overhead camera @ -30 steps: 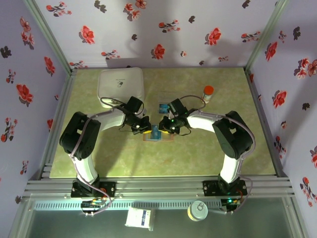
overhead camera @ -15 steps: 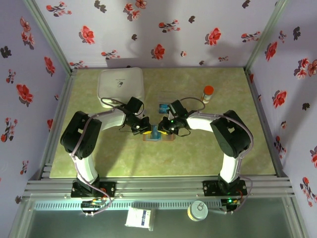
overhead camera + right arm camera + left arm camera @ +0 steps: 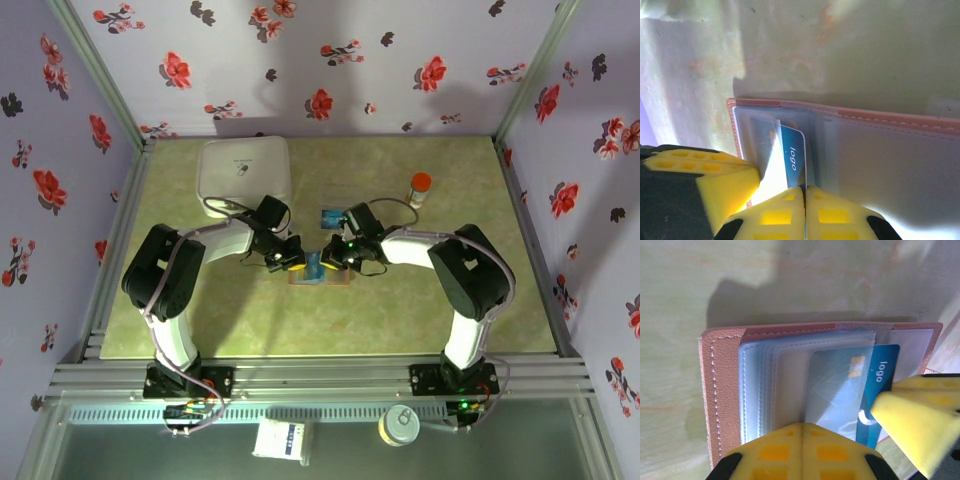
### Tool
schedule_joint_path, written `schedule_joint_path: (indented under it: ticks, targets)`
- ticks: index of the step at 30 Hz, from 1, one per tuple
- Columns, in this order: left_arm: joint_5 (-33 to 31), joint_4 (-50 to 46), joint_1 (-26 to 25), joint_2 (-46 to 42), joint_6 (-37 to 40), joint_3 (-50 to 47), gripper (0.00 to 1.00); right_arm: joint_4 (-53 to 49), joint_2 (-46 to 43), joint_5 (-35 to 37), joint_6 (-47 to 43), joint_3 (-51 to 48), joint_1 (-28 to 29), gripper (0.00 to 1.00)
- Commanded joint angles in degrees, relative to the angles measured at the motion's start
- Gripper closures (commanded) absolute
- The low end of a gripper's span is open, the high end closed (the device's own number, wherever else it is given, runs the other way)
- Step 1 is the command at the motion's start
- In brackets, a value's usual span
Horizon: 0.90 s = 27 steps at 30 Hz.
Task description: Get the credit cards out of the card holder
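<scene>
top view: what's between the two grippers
The open card holder, with a blue credit card partly out of its sleeve, lies between the left gripper and the right gripper. The top view shows it.

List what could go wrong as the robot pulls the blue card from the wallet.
The right end effector seems to pinch only a corner of the blue plastic card; it may slip.
The card sits partly inside a clear sleeve, so pulling could drag the tan leather folding wallet unless the shut left end effector pins it.
The end effectors nearly touch and might collide.
</scene>
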Motion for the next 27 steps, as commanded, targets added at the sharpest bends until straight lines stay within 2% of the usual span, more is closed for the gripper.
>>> schedule_joint_path:
  ticks: [1,15,21,27]
  targets:
    - [-0.75,-2.08,-0.09,0.74,1.14,-0.43,1.00,-1.75,-2.73,1.49,-0.12,-1.88,-0.89,0.92]
    - [-0.53,0.64,-0.09,-2.33,-1.42,-0.97,1.00,-13.09,-11.09,6.90,-8.81,-1.80,-1.84,0.98]
    - [-0.46,1.67,-0.01,-4.61,-2.13,-1.40,1.00,-19.60,-12.66,9.58,-19.07,2.44,-2.67,1.00]
    - [-1.06,2.23,0.62,-6.11,-2.15,-2.84,1.00,-27.35,-10.50,11.06,-36.38,9.64,-3.12,1.00]
